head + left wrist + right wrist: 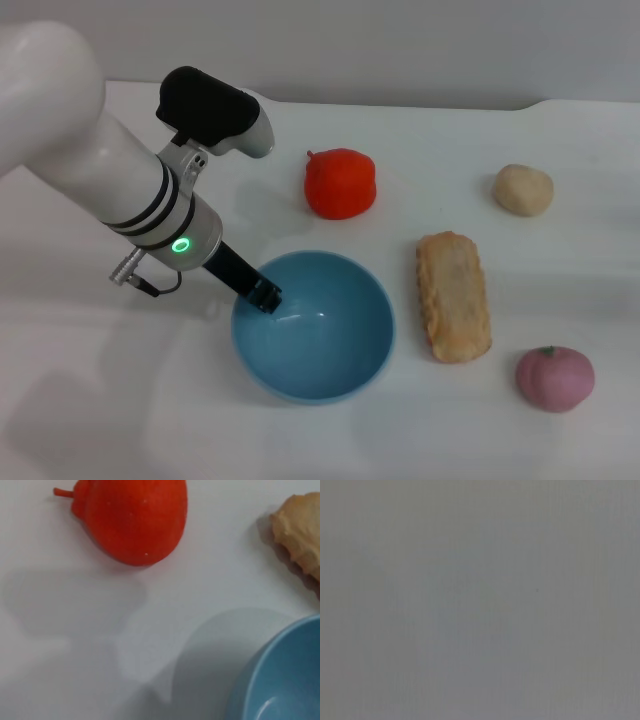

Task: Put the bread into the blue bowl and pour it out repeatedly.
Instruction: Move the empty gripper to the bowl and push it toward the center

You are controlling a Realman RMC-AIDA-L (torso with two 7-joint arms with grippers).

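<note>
The blue bowl stands empty on the white table, front centre in the head view. The bread lies flat on the table just right of it, not touching it. My left gripper reaches down to the bowl's left rim and its dark fingers close on that rim. The left wrist view shows part of the bowl and one end of the bread. My right gripper is out of view; the right wrist view shows only plain grey.
A red tomato-like object sits behind the bowl and also shows in the left wrist view. A small beige ball lies at the back right. A pink round fruit lies at the front right.
</note>
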